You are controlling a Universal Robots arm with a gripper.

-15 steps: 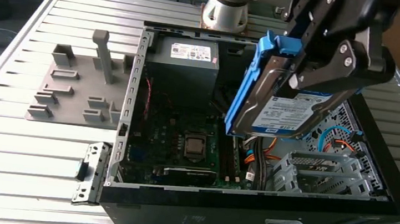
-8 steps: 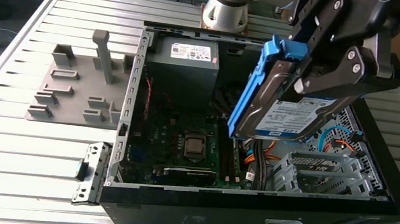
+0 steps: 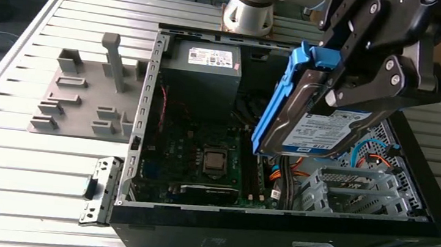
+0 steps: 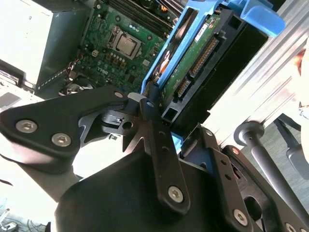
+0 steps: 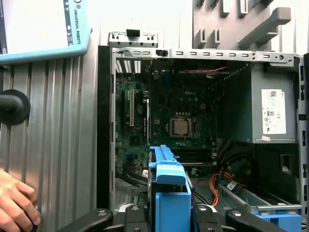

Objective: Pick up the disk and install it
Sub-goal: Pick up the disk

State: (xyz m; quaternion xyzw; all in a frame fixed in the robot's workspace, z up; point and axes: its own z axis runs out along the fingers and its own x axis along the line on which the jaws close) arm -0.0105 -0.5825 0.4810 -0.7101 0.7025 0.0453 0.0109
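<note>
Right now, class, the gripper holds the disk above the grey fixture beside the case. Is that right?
No. The gripper holds the disk above the open case, not the grey fixture, which sits apart at the exterior view's left. The exterior view shows this.

Disk [image 5: 168,186] edge-on in centre foreground, blue carrier toward camera, clamped between black gripper [image 5: 169,215] links. Beyond it: open computer case [image 5: 104,145], motherboard [image 5: 164,111] with bare CPU [image 5: 181,127] mid-frame, grey power supply [image 5: 270,106], orange cables [image 5: 216,186]. Person's hand [image 5: 14,205] at a frame corner, against ribbed table [image 5: 58,135].
</note>
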